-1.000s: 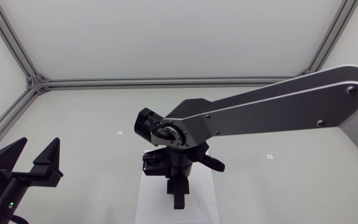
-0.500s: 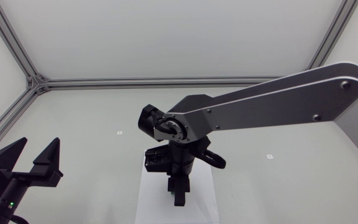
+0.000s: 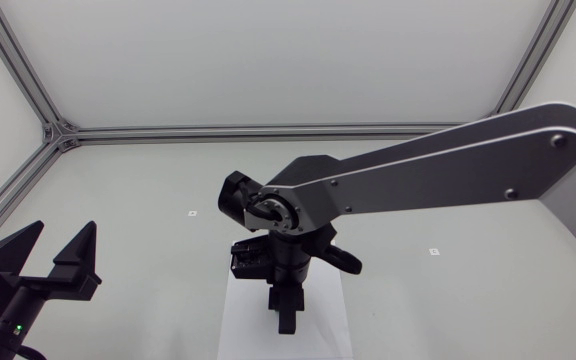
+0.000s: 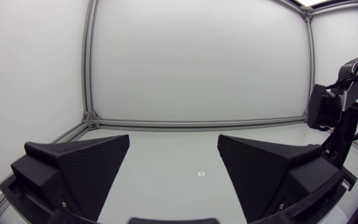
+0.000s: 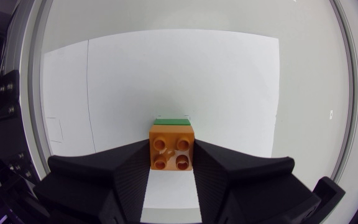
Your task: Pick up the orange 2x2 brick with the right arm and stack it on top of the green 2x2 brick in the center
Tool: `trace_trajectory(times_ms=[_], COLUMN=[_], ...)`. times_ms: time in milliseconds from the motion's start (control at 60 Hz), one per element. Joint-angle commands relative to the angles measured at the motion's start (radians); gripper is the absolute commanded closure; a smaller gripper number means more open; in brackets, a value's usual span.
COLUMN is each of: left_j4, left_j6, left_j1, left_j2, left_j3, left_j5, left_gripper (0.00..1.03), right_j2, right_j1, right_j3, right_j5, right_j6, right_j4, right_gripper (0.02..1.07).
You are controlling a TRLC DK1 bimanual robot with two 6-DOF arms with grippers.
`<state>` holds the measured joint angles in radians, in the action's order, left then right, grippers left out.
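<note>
Reach from the right edge to mid-table (image 3: 148,180) by right arm (image 3: 438,175), wrist bent straight down, right gripper (image 3: 286,318) above white sheet (image 3: 238,325). Both fingers (image 5: 123,171) pinching orange 2x2 brick (image 5: 172,147) from two sides, studs up. Sliver of green 2x2 brick (image 5: 171,119) just beyond it on the sheet; whether touching, unclear. Left gripper (image 3: 56,250) raised at the left edge, spread wide, holding nothing.

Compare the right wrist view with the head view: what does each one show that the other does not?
Only the right wrist view shows the orange brick held between the right jaws, with the edge of a green brick just beyond it. Only the head view shows the left arm with open jaws and the right arm, whose black wrist and gripper hide both bricks. Both show the white sheet.
</note>
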<state>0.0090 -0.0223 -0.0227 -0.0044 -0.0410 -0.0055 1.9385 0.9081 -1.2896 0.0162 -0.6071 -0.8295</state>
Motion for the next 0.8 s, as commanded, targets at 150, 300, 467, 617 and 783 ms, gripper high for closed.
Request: trace_trajectory(times_ms=[150, 300, 467, 617, 783], left_j4=[-0.015, -0.015, -0.015, -0.014, -0.015], left_j6=[0.013, 0.013, 0.013, 0.013, 0.013], left_j1=[0.003, 0.003, 0.003, 0.003, 0.003], left_j2=[-0.008, -0.008, -0.008, -0.008, -0.008], left_j3=[0.041, 0.041, 0.041, 0.041, 0.041], left_j5=[0.004, 0.004, 0.004, 0.004, 0.004], left_gripper=[0.04, 0.04, 0.04, 0.04, 0.04], right_j2=[0.091, 0.119, 0.131, 0.122, 0.111], right_j1=[0.006, -0.012, -0.041, -0.048, -0.044], right_j3=[0.026, 0.007, 0.006, 0.029, 0.069], right_j5=[-0.036, -0.022, 0.010, 0.036, 0.042], right_j6=[0.030, 0.020, 0.003, -0.008, -0.013], right_j4=[-0.033, -0.053, -0.054, -0.045, -0.014], right_gripper=[0.82, 0.82, 0.82, 0.82, 0.82])
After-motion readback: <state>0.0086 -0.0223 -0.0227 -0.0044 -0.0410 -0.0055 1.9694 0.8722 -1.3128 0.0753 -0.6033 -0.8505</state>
